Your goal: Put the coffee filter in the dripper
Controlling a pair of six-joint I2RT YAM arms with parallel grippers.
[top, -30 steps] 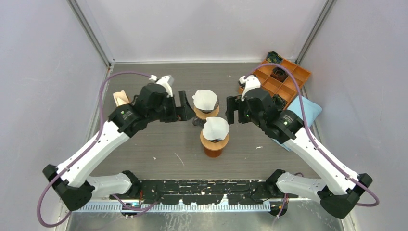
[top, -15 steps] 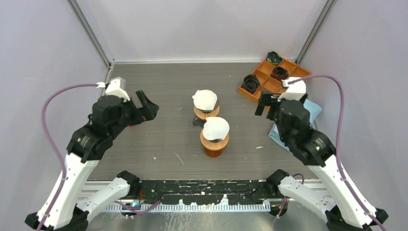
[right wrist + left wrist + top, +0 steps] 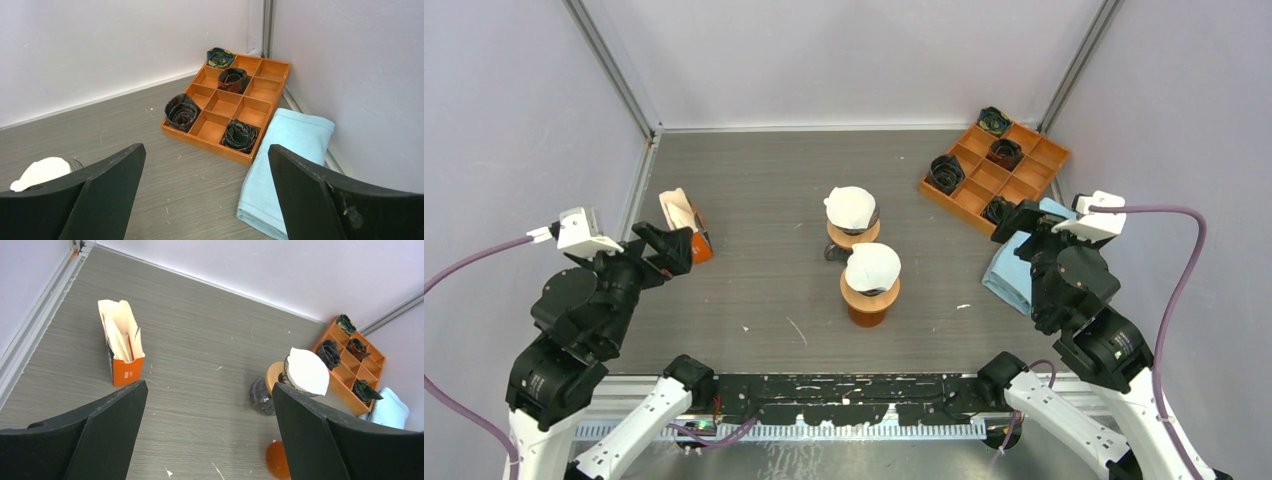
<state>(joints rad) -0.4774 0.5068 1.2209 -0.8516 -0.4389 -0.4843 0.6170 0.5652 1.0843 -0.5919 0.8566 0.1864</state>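
Two orange drippers stand mid-table, each with a white coffee filter in it: the far dripper [image 3: 852,232] holds one filter [image 3: 851,207] and the near dripper [image 3: 869,296] holds another [image 3: 872,266]. The far filter also shows in the left wrist view [image 3: 306,371] and at the left edge of the right wrist view [image 3: 41,173]. My left gripper [image 3: 667,250] is open and empty, raised at the left, well away from the drippers. My right gripper [image 3: 1022,218] is open and empty, raised at the right over the blue cloth.
An orange box of spare filters [image 3: 682,223] stands at the left, also in the left wrist view [image 3: 121,342]. An orange compartment tray [image 3: 996,172] with dark rolled items sits at the back right. A light blue cloth [image 3: 1019,265] lies beside it.
Both arms have pulled back from the far dripper toward the table's sides, grippers open. The filters and drippers have not moved.
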